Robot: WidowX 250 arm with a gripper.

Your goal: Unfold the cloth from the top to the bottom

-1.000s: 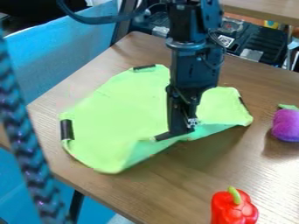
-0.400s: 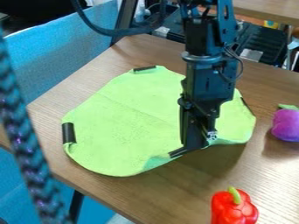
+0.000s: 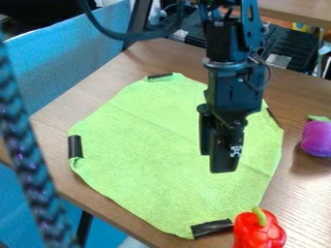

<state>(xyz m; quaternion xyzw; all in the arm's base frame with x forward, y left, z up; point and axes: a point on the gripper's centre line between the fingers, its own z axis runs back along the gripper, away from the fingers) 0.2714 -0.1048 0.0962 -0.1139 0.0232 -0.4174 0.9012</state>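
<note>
Green cloth (image 3: 148, 145) spread on wooden table (image 3: 291, 184), below gripper (image 3: 215, 163) and reaching out around it; gripper hangs over the cloth's right part in view, fingers parted, holding nothing. Count: one gripper, one cloth, four black edge strips (image 3: 212, 227), one red pepper (image 3: 259, 232), one purple toy (image 3: 317, 138).
</note>
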